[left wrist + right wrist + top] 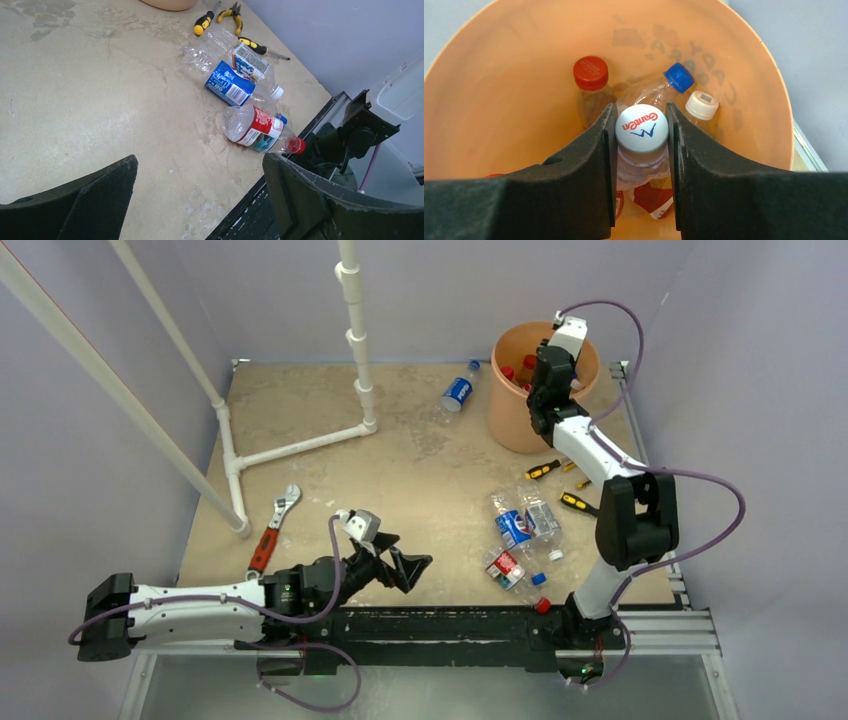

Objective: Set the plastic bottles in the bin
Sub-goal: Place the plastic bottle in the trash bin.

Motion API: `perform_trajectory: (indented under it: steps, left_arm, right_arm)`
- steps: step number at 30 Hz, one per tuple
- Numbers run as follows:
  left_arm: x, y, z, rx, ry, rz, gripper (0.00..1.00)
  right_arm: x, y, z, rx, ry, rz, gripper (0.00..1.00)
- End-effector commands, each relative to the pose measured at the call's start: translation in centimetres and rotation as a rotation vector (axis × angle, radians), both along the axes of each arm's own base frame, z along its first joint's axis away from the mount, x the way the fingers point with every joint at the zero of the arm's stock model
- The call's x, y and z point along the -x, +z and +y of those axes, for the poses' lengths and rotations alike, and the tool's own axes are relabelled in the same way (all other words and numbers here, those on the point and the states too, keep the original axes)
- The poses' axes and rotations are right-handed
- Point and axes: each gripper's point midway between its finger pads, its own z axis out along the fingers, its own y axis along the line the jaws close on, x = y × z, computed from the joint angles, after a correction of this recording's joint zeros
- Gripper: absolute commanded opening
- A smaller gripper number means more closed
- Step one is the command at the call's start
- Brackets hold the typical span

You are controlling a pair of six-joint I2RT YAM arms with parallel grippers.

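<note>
Right arm is over the bin (508,422), and the right fingers (589,160) are clamped narrow on the neck of a white-capped bottle (642,132), dangling it inside the rim. It's not let go yet! Below it, at least four bottles already lie in the bin: two red caps (590,72), a blue cap (679,77) and another white cap (702,105). So that's at least four in, with another a drop away.

Left fingers (100,200) are spread wide and empty, low over the near table (300,420).

Plenty left out there. There's a cluster near the right arm's base: a blue-label bottle (229,86), a clear one (250,62) touching it, and a red-label bottle (252,125). A lone bottle (458,392) lies just beside the bin. I'd call it roughly halfway.
</note>
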Motion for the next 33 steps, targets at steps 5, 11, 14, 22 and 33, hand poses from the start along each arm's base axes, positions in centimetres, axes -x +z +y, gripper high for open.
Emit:
perform_trajectory:
  steps: [5,11,14,22,33]
  left_arm:
    - [0.2,2.6,-0.6,0.094,-0.012,0.0,0.95]
    - [0.1,2.8,0.0,0.094,0.004,-0.005,0.95]
    - [0.0,3.2,0.2,0.096,0.013,-0.012,0.95]
    - [-0.8,3.4,1.2,0.094,0.075,-0.006,0.97]
    - [-3.0,0.7,5.1,0.216,0.366,0.179,0.99]
  right_arm:
    - [-0.1,-1.9,0.7,-0.043,0.054,0.061,0.34]
    - [0.0,3.2,1.2,-0.093,0.077,-0.045,0.64]
    - [0.3,7.4,1.1,-0.112,0.08,-0.124,0.74]
    - [5.4,20.9,1.2,-0.239,0.139,-0.397,0.99]
    - [21.1,18.9,9.6,-0.539,0.773,-0.446,0.99]
